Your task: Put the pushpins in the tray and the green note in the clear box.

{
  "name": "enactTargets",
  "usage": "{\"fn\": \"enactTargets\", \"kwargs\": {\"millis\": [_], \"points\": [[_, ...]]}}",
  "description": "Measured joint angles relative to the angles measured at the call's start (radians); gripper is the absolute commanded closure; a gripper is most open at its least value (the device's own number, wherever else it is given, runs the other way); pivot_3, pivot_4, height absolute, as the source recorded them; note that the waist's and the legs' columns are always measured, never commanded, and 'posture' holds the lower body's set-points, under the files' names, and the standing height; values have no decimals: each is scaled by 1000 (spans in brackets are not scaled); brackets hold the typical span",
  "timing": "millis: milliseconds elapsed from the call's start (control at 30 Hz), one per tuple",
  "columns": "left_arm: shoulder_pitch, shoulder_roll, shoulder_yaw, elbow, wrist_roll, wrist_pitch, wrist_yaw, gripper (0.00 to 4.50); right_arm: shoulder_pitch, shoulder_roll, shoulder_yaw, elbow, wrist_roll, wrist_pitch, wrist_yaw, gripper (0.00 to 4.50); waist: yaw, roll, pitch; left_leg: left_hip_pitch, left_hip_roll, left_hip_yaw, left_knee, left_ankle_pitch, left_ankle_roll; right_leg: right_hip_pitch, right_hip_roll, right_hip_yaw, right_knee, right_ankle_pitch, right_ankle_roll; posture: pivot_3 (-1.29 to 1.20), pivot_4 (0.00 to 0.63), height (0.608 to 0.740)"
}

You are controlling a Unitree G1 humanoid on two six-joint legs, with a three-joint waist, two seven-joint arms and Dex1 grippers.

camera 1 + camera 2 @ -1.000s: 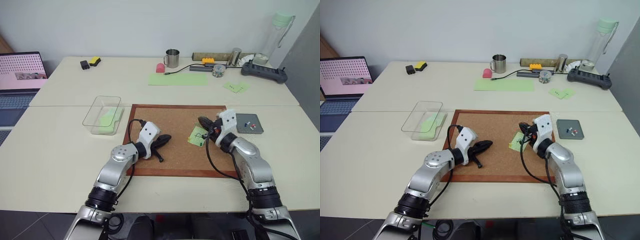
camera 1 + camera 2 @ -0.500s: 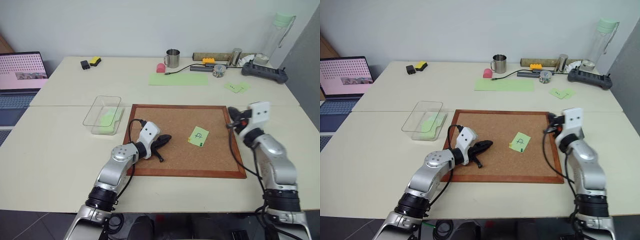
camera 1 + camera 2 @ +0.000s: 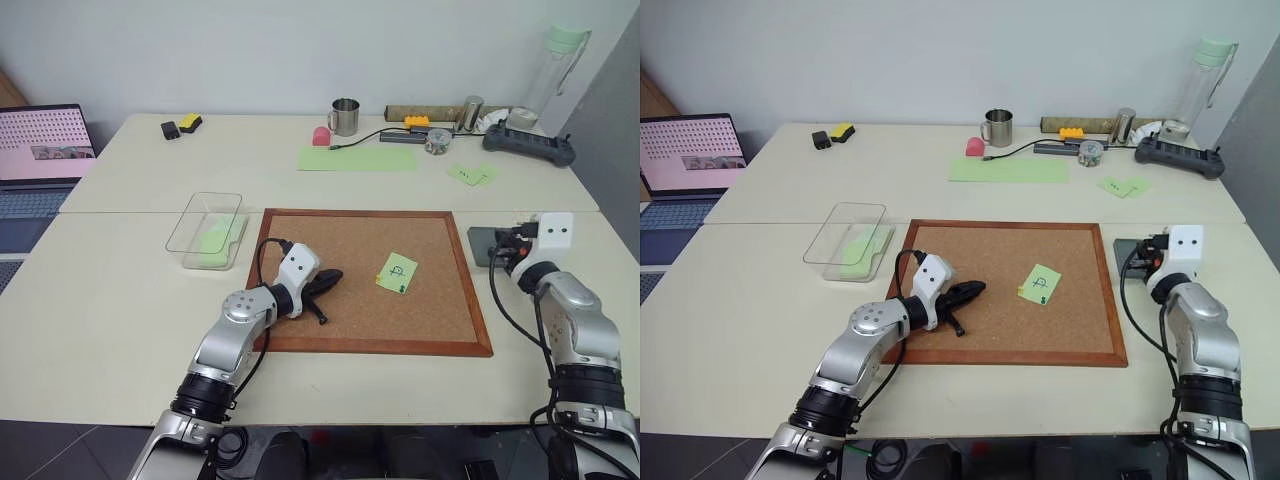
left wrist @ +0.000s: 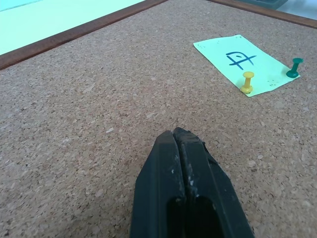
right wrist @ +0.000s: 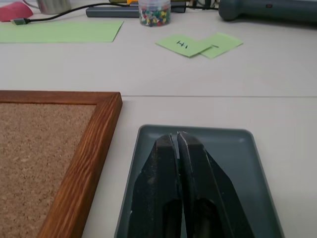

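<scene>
Meanwhile, the right claw hangs over the tray, fingers nearly pressed together with just a slit between them, nothing visible in them.

On the cork board the green note lies flat, a yellow pushpin and a green pushpin stuck along one edge. The left claw rests closed and empty on the cork, well apart from the note. The clear box sits on the counter just beside the board's left side.
</scene>
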Motion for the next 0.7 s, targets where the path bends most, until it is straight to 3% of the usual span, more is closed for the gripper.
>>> {"fn": "enactTargets", "kwargs": {"millis": [233,567,700], "points": [[3,0,0,-4,0,0,1,4500,-32,-1,0,48,-2,-12,11,2420,-1,0,0,0,0,0,0,0,0,0,0,0,0,0,0,0,150,740],[4,0,0,-6,0,1,2,4500,-42,-25,1,43,0,-49,52,2420,-1,0,0,0,0,0,0,0,0,0,0,0,0,0,0,0,150,740],[7,3,1,-9,0,1,1,4500,33,-18,89,-139,63,-43,195,2420,-3,0,0,0,1,-1,0,0,0,0,1,-1,0,0,0,0,150,740]]}}
